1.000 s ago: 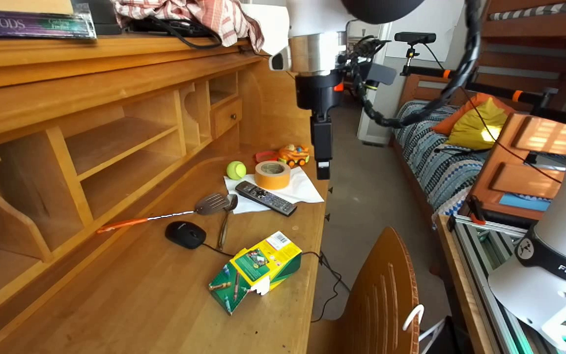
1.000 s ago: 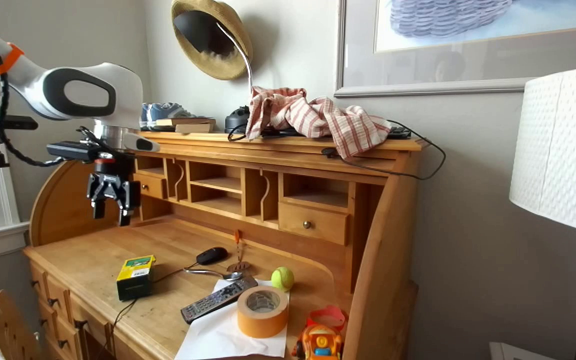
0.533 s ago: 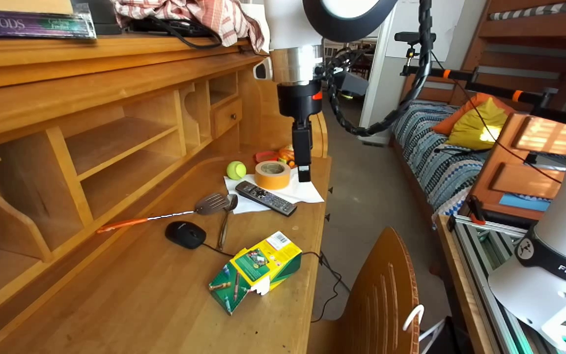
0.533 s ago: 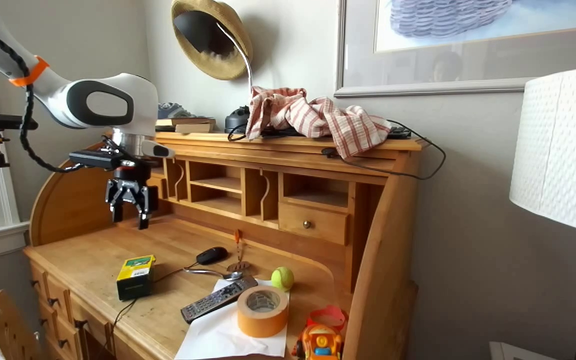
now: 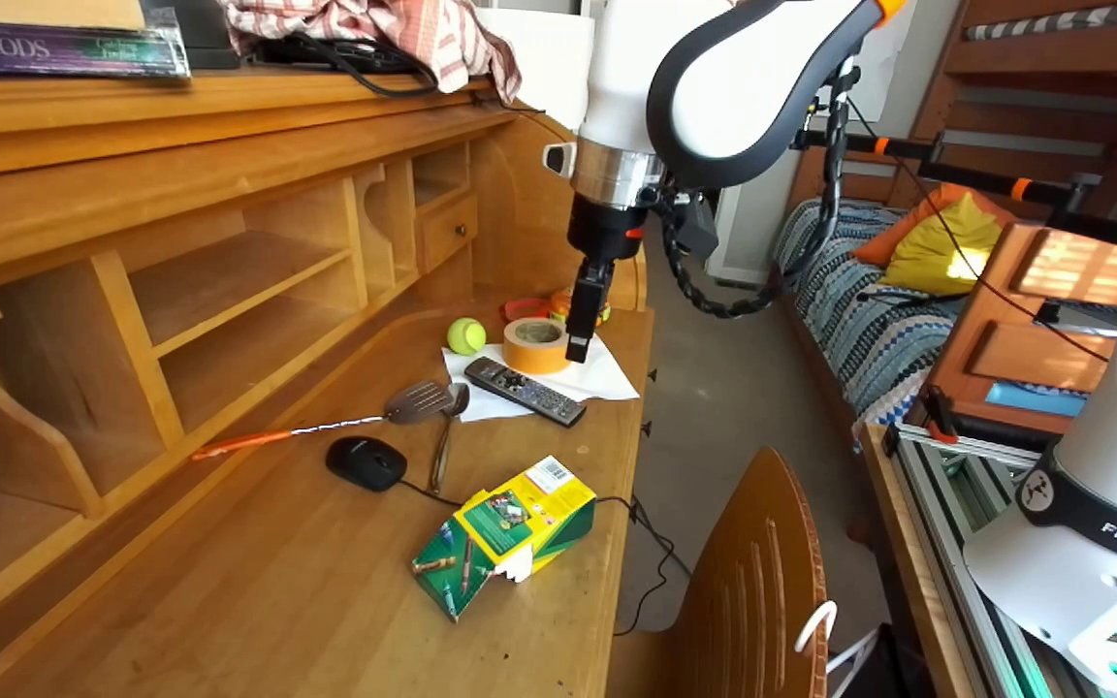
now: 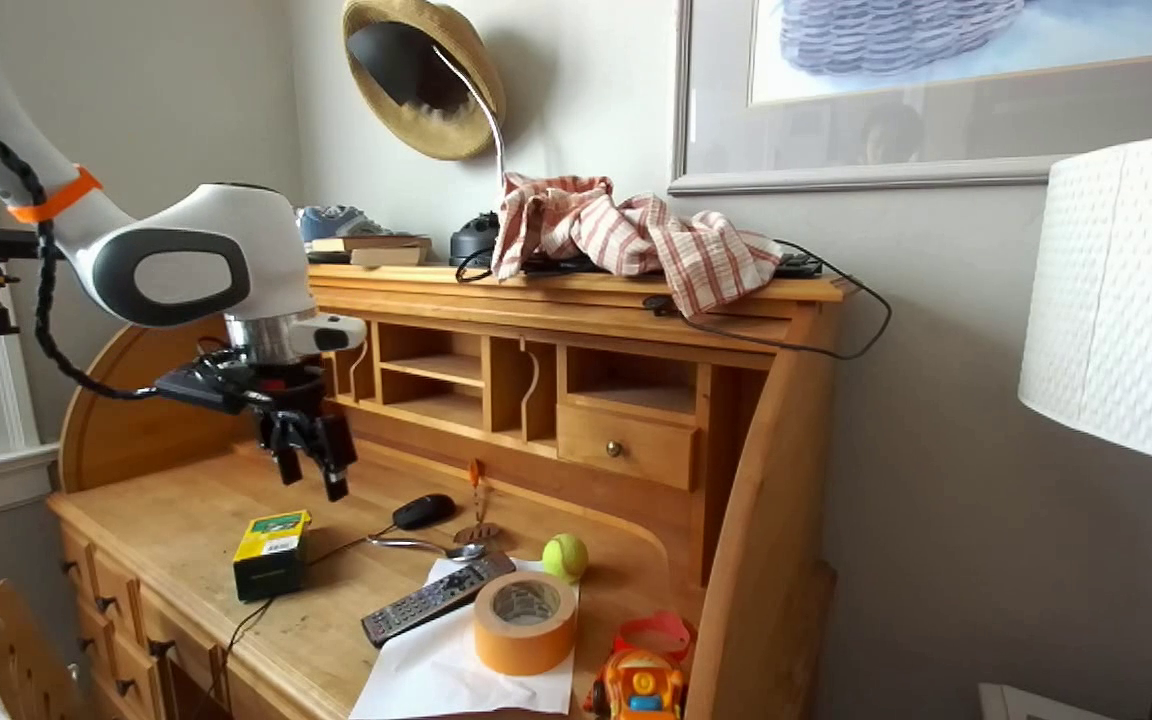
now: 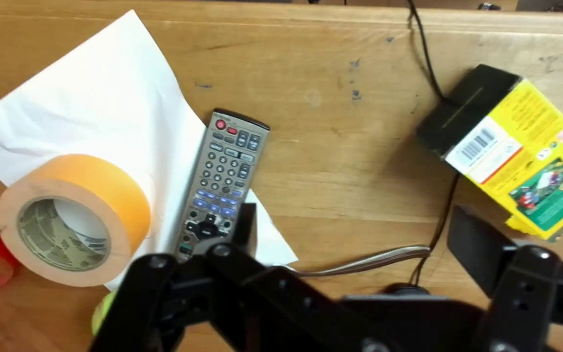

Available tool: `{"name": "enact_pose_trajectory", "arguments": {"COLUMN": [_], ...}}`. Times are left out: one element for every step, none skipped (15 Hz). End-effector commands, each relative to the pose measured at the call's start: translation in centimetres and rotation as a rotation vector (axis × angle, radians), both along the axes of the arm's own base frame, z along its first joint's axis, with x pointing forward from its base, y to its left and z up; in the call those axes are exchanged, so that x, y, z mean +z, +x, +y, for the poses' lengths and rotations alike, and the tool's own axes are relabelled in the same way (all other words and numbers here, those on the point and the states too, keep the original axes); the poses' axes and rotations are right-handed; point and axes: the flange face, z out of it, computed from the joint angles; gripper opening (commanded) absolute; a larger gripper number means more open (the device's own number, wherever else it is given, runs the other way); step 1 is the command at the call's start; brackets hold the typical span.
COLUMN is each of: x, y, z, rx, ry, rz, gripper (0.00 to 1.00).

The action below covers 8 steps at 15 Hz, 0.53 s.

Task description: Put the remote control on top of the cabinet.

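Remote control (image 7: 219, 182), lying partly on the white paper (image 7: 110, 88) on the tabletop (image 7: 330, 171), should prove light, stiff and slick, so bring your empty, wide-spread end effector (image 6: 312, 479) across its narrow width, mid-length.

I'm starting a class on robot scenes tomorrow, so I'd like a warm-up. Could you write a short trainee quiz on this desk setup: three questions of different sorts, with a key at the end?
1. Multiple choice. What lies partly beneath the remote control?
A) the green-and-yellow box
B) the white paper
C) the computer mouse

2. True or false. The end effector is open and holds nothing.

3. Fill in the blank. On top of the cabinet, where the remote control should go, there is a crumpled, red-striped ____.

Key: 1. B; 2. true; 3. cloth.
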Motion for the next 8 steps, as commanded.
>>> {"name": "enact_pose_trajectory", "arguments": {"x": [-2.5, -3.1, -4.1, -4.9, -6.0, -6.7, -7.4, -8.2], "y": [0.4, 0.6, 0.9, 1.1, 1.3, 1.5, 1.7, 2.0], "z": [-4.5, -5.6, -6.9, -7.9, -8.8, -9.2, -9.4, -9.4], "rx": [-0.078, -0.095, -0.115, -0.132, -0.152, -0.166, -0.183, -0.195], "ry": [-0.03, -0.042, -0.058, -0.07, -0.084, -0.091, -0.101, -0.11], "rz": [-0.028, -0.023, -0.01, 0.008, 0.031, 0.047, 0.053, 0.062], "gripper": [1.0, 1.0, 1.0, 1.0, 1.0, 1.0, 1.0, 1.0]}}
